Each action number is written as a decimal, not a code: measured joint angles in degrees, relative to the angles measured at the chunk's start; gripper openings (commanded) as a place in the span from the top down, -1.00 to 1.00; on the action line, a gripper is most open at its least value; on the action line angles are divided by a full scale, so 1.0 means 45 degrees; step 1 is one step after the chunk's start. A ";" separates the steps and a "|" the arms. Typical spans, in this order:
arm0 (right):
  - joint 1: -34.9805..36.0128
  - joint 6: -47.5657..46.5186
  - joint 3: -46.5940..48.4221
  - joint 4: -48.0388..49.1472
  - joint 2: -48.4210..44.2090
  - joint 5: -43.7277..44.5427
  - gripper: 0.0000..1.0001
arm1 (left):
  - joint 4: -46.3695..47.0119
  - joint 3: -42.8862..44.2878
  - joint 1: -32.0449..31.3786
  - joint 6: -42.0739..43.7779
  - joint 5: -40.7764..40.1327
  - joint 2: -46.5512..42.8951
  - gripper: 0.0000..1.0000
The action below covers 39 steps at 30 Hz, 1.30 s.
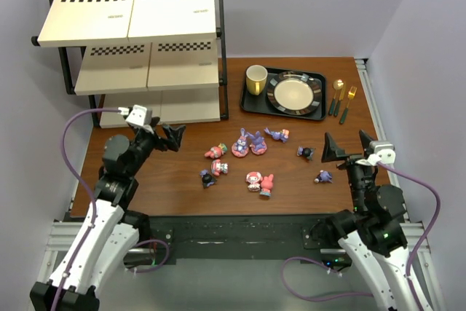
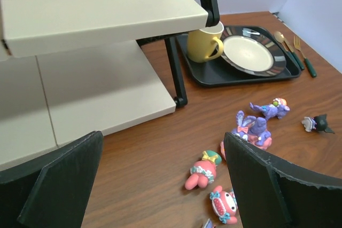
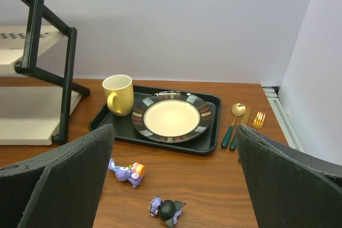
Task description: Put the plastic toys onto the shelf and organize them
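Note:
Several small toys lie scattered on the brown table: pink ones (image 1: 215, 152), purple bunnies on pink bases (image 1: 249, 143), and dark ones (image 1: 305, 152). The shelf (image 1: 145, 41) stands at the back left with bare cream boards. My left gripper (image 1: 164, 136) is open and empty, between the shelf's bottom board (image 2: 96, 94) and the toys; its wrist view shows a pink toy (image 2: 202, 172) between its fingers, on the table ahead. My right gripper (image 1: 349, 147) is open and empty at the right; its wrist view shows a purple toy (image 3: 126, 173) and a dark toy (image 3: 168, 210) ahead.
A black tray (image 1: 251, 103) at the back holds a yellow mug (image 1: 255, 79) and a plate (image 1: 294, 93). Gold cutlery (image 1: 344, 100) lies to its right. The shelf's black front post (image 2: 176, 73) stands near the tray. Walls close in on both sides.

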 measured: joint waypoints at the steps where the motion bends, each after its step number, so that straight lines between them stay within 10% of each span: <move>1: 0.0029 0.0000 -0.0005 0.0005 0.0000 0.0000 -0.97 | 0.0005 0.0151 0.0000 -0.0141 0.0107 0.0321 -1.00; 11: 0.0146 0.0000 -0.0015 0.0005 0.0000 0.0000 -0.97 | 0.0199 0.0806 -0.0971 -0.1520 0.0131 0.3434 -1.00; 27: 0.0219 -0.0015 -0.0034 0.0005 -0.0005 -0.0005 -0.97 | 0.0845 0.4391 -0.7436 -0.2861 -0.6217 0.9904 -0.67; 39: 0.0214 -0.0024 -0.0160 0.0015 -0.0029 -0.0005 -0.98 | 0.1501 0.5440 -0.8349 -0.3172 -0.8442 1.3109 -0.36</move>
